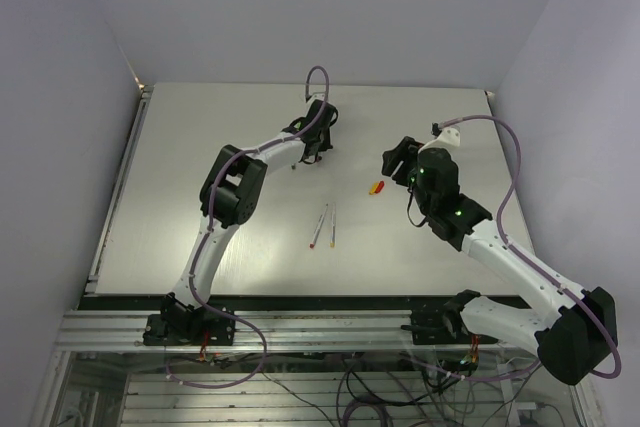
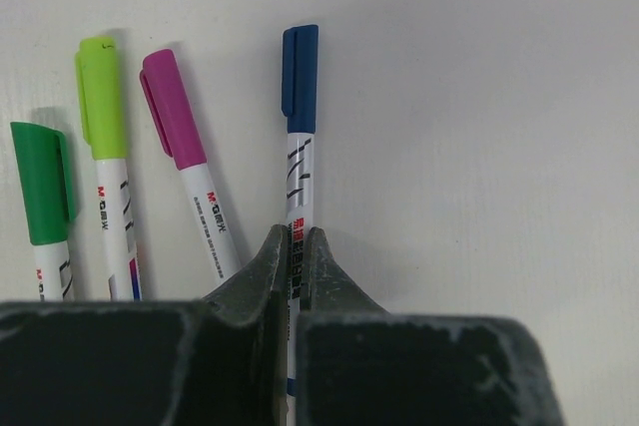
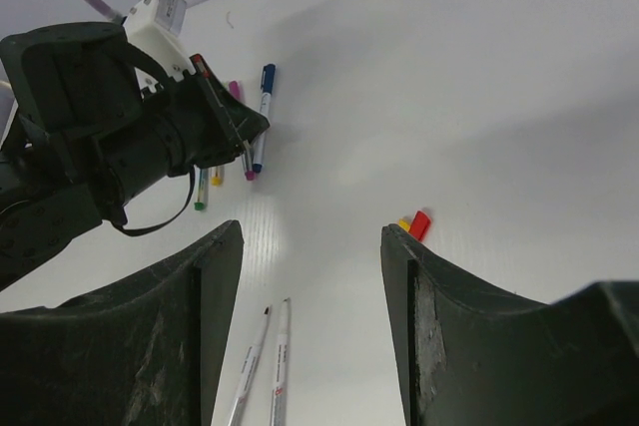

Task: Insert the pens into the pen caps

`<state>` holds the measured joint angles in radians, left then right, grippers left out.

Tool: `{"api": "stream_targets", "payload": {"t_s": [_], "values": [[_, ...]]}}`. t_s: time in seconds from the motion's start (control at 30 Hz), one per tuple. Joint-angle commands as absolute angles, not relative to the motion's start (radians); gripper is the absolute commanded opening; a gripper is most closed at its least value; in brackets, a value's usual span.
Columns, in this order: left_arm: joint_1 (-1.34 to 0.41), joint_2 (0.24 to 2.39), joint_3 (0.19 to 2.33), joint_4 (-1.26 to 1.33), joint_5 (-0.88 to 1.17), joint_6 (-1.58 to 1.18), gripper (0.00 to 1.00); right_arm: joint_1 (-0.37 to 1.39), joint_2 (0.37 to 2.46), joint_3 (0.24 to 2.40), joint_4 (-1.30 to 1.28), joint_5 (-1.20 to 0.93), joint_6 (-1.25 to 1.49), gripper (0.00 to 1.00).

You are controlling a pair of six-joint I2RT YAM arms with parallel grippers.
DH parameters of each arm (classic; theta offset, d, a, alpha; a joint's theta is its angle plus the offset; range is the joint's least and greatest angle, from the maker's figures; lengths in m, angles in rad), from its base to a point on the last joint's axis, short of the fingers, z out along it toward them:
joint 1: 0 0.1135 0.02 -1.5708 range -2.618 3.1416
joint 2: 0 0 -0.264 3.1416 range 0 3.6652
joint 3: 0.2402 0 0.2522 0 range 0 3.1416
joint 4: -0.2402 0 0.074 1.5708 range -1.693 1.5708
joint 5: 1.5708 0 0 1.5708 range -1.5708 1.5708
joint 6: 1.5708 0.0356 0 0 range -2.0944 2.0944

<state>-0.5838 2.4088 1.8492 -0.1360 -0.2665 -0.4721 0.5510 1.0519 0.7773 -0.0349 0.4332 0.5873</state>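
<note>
My left gripper (image 2: 296, 236) is shut on a white pen with a blue cap (image 2: 300, 77) on its end, low over the far middle of the table (image 1: 318, 152). Beside it lie three capped pens: purple (image 2: 172, 107), lime-yellow (image 2: 100, 97) and green (image 2: 42, 182). Two uncapped pens (image 1: 325, 225) lie side by side mid-table and also show in the right wrist view (image 3: 265, 366). A red cap (image 3: 420, 223) and a yellow cap (image 3: 404, 223) lie together (image 1: 377, 188). My right gripper (image 3: 312, 246) is open and empty, above the table (image 1: 398, 162), near the two caps.
The white table (image 1: 200, 237) has a metal rail along its left edge and a framed front edge. Grey walls close in on the sides. The left arm's body and cable (image 3: 90, 137) fill the upper left of the right wrist view.
</note>
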Motion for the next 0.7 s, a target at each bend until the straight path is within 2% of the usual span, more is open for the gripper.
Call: {"api": "stream_targets", "payload": {"t_s": [0.0,0.37,0.53,0.67], "values": [[-0.578,2.406,1.804,-0.261,-0.292,-0.494,0.07,0.55,1.057,0.766,-0.029,0.429,0.603,0.57],[-0.578,2.373,1.711,-0.319,-0.296,-0.493,0.08,0.549,1.052,0.756,-0.021,0.432,0.609,0.57],[-0.578,2.346,1.653,-0.268,-0.247,-0.482,0.25,0.55,1.072,0.759,-0.008,0.414,0.604,0.57],[-0.579,2.333,1.652,-0.263,-0.229,-0.474,0.32,0.55,1.084,0.765,-0.007,0.408,0.603,0.56]]}}
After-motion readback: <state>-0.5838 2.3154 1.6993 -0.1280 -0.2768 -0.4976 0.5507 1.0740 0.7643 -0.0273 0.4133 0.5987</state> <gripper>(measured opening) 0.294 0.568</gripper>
